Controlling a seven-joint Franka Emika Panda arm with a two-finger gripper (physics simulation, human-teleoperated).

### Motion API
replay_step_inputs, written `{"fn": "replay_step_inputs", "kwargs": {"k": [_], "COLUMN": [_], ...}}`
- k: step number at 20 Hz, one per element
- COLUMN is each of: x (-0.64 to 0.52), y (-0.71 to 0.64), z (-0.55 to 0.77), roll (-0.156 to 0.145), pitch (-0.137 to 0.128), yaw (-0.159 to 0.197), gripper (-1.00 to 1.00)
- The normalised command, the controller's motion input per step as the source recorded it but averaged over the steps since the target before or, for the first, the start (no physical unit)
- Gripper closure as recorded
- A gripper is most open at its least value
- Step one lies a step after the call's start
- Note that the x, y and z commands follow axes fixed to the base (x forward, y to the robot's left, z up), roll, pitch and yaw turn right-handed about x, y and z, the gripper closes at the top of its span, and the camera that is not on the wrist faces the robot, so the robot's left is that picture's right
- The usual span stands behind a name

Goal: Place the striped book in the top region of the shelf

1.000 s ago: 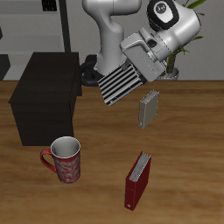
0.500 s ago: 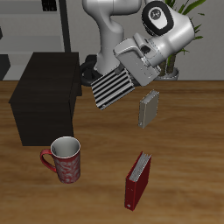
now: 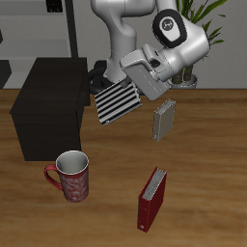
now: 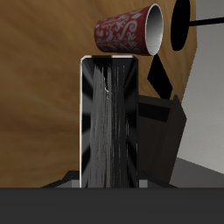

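Exterior view, near to far: dark red book [image 3: 150,199] and patterned mug [image 3: 71,177] standing near the front of the wooden tabletop [image 3: 207,183], grey book [image 3: 164,121] upright farther back. Above these, striped book [image 3: 121,100] clamped in the jaws of the gripper [image 3: 140,85], carried in the air beside the black shelf [image 3: 48,101], not yet over it. Judged mid-transport; next, lift clear of the shelf's flat top, move across, then lower; dark rack [image 3: 29,39] and plant [image 3: 198,14] behind.

Striped book [image 3: 121,100] airborne beside shelf [image 3: 48,104]; mug [image 3: 71,176] before shelf.
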Motion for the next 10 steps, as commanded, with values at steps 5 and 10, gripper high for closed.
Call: {"fn": "replay_step_inputs", "kwargs": {"k": [5,10], "x": [0.04,0.08], "y": [-0.1,-0.21], "z": [-0.07,-0.04], "roll": [-0.017,-0.028], "pitch": [0.033,0.036], "yaw": [-0.023,-0.03], "gripper": [1.0,1.0]}}
